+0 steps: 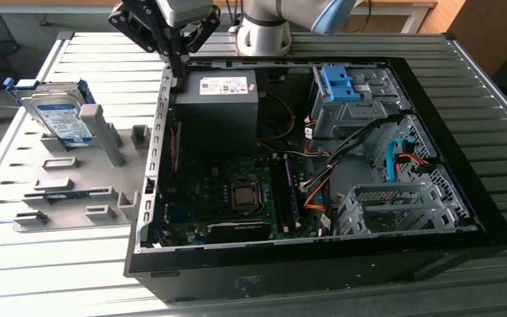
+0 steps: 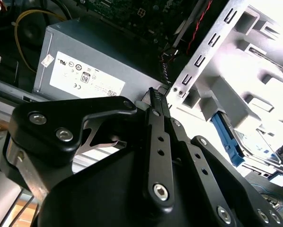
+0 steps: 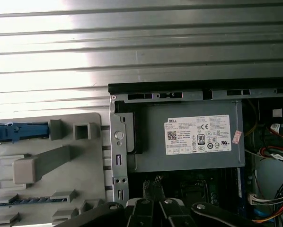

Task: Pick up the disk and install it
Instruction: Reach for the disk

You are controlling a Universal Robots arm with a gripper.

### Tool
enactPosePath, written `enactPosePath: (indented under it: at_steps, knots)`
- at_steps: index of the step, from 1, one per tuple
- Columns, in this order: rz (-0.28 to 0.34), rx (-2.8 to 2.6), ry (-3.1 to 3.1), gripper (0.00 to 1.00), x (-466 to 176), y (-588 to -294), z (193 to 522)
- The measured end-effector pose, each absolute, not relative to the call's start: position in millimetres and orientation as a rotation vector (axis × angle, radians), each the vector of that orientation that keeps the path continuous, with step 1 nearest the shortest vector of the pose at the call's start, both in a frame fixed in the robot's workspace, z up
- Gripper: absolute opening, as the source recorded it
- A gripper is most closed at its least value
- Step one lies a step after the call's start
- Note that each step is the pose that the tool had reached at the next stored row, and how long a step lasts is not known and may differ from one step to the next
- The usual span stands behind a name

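Claw [image 1: 177, 63] closed on nothing; disk [image 1: 60, 119] stands in grey rack [image 1: 86, 173].

I'd call this a lab workshop: an opened computer case [image 1: 324, 264] below my gripper [image 1: 176, 61], on a ribbed metal surface [image 1: 469, 76].

Open computer case [image 1: 324, 277], power supply [image 1: 218, 109], grey fixture [image 1: 103, 178]

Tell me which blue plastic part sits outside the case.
The carrier framing the disk, standing on the grey fixture at the exterior view's left. The blue clip tops the drive cage inside the case.
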State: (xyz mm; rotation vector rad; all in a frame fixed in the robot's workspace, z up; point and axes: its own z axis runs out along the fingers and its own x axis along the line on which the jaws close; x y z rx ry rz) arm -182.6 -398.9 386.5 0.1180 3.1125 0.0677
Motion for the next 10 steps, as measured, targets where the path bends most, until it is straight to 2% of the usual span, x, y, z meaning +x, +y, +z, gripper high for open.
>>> enactPosePath:
  at_steps: [10]
  knots:
    - [0.068, 0.118, 3.112, 0.11, -195.0, -398.9, 386.1]
